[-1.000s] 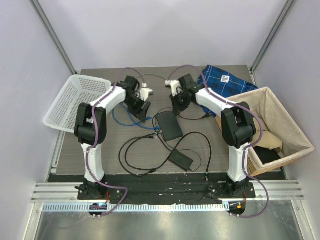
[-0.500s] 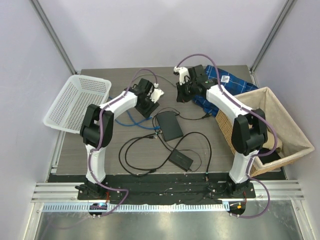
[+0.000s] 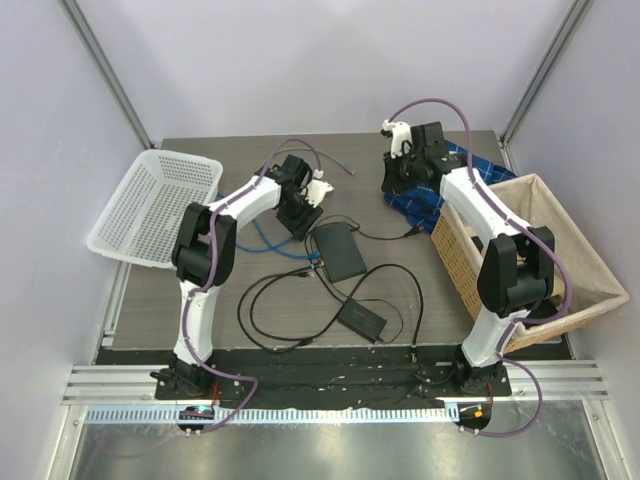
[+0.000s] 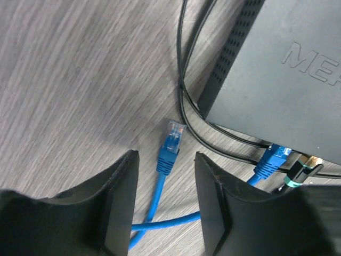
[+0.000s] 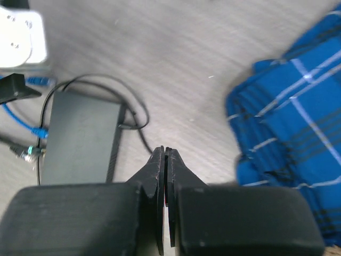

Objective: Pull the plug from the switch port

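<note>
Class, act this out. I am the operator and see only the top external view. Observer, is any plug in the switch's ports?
Observer: Left wrist view: a seated blue plug sits in a port on the switch edge.
Operator: And the cable's other blue end?
Observer: A loose blue plug lies on the table; the open left hand frames it in that view.
Operator: The right hand?
Observer: Right wrist view: the right hand is shut on nothing.

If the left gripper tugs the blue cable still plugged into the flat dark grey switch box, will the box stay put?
Probably not: the dark grey switch box lies flat on the smooth wood-grain table, so it may slide. The blue cable curves slackly, so it is likely floppy; gripping its plug seems safer.
</note>
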